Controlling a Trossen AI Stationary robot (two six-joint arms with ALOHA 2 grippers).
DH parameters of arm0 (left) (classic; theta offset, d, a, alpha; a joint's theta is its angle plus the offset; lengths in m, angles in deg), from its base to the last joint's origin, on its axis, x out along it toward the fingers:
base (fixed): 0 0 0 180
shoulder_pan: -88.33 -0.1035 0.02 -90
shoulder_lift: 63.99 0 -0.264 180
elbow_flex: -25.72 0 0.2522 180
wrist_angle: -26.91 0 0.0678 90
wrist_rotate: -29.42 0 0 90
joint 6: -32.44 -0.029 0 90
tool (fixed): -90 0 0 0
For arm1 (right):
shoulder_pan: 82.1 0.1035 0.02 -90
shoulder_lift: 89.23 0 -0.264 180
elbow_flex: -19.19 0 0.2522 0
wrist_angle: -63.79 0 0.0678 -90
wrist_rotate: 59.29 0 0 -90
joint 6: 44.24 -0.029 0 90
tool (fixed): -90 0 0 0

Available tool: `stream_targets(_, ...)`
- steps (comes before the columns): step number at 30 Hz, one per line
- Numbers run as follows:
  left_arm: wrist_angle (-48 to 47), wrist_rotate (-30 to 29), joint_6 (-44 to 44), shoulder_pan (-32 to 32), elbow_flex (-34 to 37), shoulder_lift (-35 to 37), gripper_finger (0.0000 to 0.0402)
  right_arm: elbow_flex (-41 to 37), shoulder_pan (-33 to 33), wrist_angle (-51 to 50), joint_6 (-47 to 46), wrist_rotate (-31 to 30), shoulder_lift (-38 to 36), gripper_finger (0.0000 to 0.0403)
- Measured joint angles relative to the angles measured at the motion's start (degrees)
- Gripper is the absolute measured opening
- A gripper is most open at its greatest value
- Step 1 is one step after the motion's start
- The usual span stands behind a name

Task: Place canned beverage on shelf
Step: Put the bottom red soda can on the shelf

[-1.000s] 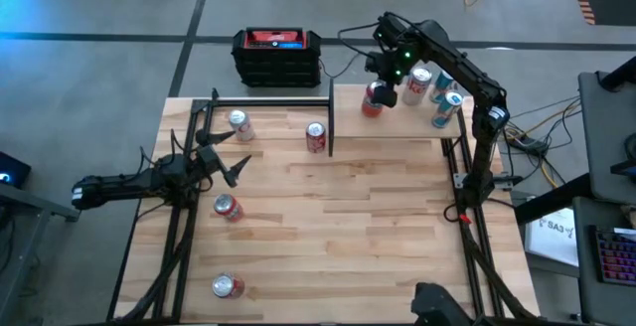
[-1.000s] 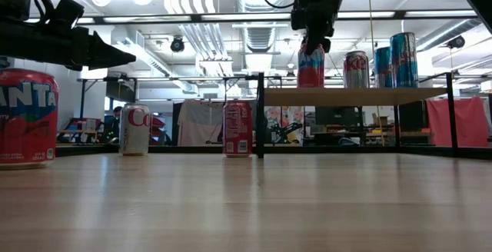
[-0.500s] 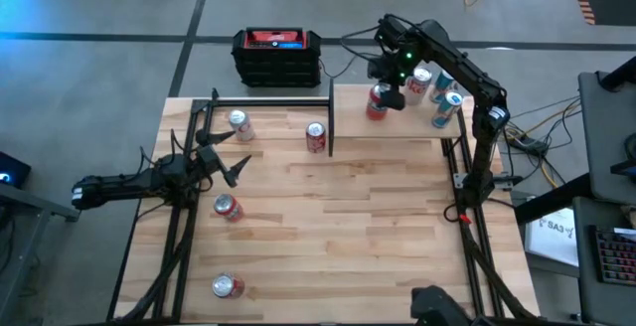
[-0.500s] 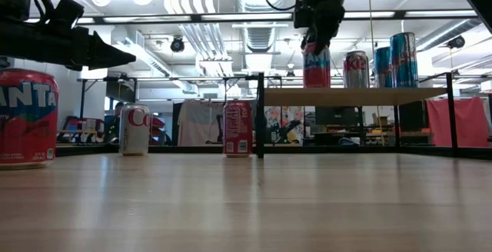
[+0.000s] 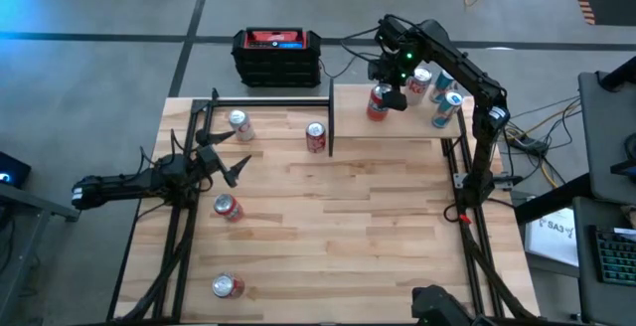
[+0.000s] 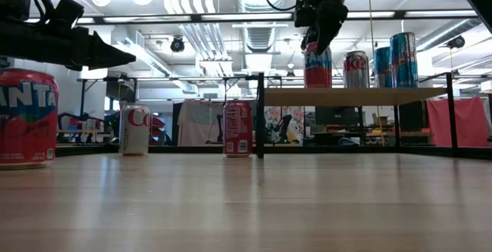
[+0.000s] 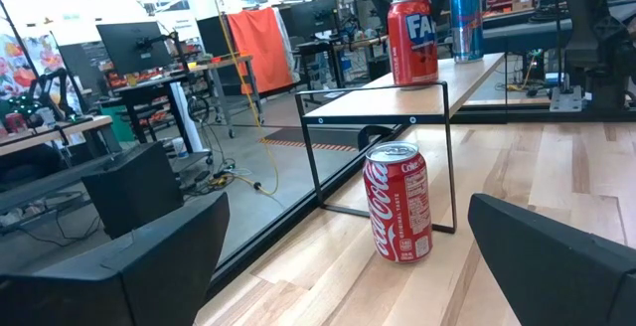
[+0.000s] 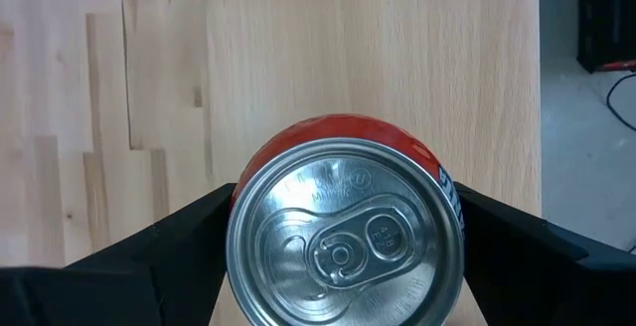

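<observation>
The right jaws (image 5: 381, 95) are set around the top of a red can (image 5: 376, 102), one finger (image 8: 149, 256) on each side of it. The fingers look like they touch the can, but I cannot be sure they squeeze it. The can stands upright on the shelf (image 5: 397, 127), near the shelf's left end. Three more cans (image 5: 433, 89) stand close together on the shelf to the right of it.

The left jaws (image 5: 227, 159) are wide open and hold nothing. They hang over the left side of the worktop (image 5: 338, 227).

On the worktop below the shelf, a red cola can (image 7: 398, 202) stands just beside the shelf's black post. A white can (image 5: 238, 124) stands farther left. Two more red cans (image 5: 228, 207) sit nearer the front on the left.
</observation>
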Motion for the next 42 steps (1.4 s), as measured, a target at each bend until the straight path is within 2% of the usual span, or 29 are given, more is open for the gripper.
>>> stream_targets(5,0.0,0.0,0.0,0.0,0.0,0.0,0.0399,0.0,0.0,0.1,-0.7,-0.3,0.0,0.0331)
stream_targets(11,0.0,0.0,0.0,0.0,0.0,0.0,0.0399,0.0,0.0,0.4,-1.5,-1.5,0.1,0.0369)
stream_targets(17,0.0,0.0,0.0,0.0,0.0,0.0,0.0399,0.0,0.0,0.4,-9.9,-6.2,0.0,0.0398)
stream_targets(23,0.0,0.0,0.0,0.0,0.0,0.0,0.0399,0.0,0.0,-0.9,-15.8,-6.4,-2.5,0.04)
stream_targets(32,0.0,0.0,0.0,0.0,0.0,0.0,0.0399,0.0,1.4,-1.2,-36.2,-6.4,-7.9,0.04)
stream_targets(42,0.0,0.0,0.0,0.0,0.0,0.0,0.0399,0.0,9.5,-1.2,-66.9,-6.4,-12.3,0.04)
